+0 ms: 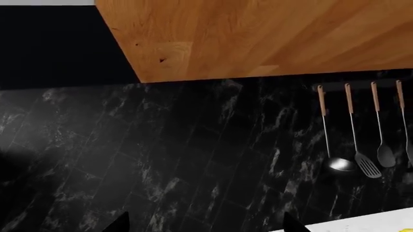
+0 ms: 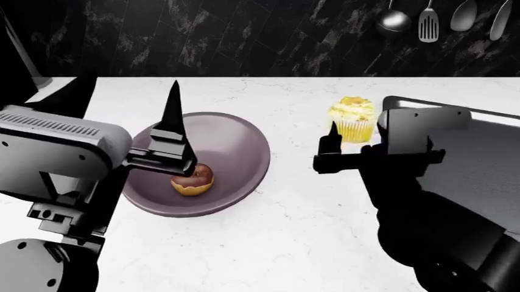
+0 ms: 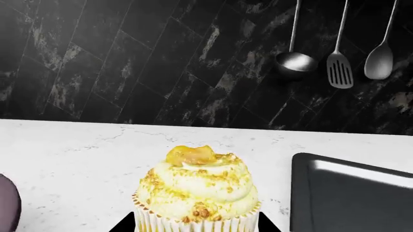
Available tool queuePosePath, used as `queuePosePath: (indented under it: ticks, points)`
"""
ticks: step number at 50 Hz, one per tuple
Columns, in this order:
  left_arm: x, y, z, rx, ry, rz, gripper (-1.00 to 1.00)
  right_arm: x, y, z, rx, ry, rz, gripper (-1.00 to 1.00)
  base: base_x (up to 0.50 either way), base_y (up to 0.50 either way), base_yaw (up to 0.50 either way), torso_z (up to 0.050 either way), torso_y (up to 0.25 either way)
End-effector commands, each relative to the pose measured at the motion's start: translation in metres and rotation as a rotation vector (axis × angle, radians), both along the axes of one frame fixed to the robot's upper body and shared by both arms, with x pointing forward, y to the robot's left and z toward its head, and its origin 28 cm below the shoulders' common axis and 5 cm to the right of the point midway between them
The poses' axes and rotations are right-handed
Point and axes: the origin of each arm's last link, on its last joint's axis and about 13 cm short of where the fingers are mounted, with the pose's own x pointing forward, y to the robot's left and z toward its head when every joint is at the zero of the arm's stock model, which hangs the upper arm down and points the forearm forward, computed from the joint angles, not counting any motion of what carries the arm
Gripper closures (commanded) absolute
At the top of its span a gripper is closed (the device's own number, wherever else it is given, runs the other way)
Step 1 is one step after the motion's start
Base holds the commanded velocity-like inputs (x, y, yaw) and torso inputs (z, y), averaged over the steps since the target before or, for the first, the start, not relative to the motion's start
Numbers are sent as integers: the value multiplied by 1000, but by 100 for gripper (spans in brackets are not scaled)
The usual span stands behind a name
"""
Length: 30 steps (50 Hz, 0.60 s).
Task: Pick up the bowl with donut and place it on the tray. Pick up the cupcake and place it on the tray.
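Observation:
The mauve bowl (image 2: 235, 143) sits on the white counter with the chocolate-glazed donut (image 2: 192, 178) inside it. My left gripper (image 2: 130, 103) hangs above the bowl's left side, tilted up toward the wall; its jaws (image 1: 206, 224) stand open and empty. The yellow cupcake (image 3: 195, 191) stands on the counter just left of the dark tray (image 2: 488, 158). My right gripper (image 3: 195, 223) is shut on the cupcake, one fingertip against each side of the wrapper. In the head view the cupcake (image 2: 352, 115) shows beyond that gripper (image 2: 355, 132). The tray (image 3: 351, 203) carries nothing.
A ladle (image 2: 393, 19), a slotted turner (image 2: 429, 24) and spoons hang on the black marble wall behind the counter. A wooden cabinet (image 1: 258, 38) hangs above. The bowl's rim (image 3: 7, 208) shows at the edge of the right wrist view.

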Motion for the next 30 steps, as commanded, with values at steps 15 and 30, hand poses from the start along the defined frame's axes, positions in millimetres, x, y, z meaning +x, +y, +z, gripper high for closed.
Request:
queuePosePath:
  ticks: [15,30]
  points:
    - [-36,-5,20,209,118,-96,-100,-43,-14,25,-49,-195,-72,100,0,0,0,0,1]
    - [-52,-15,35,314,299,-167,-100,-52,-21,28,-57,-228,-105,100,0,0,0,0,0]
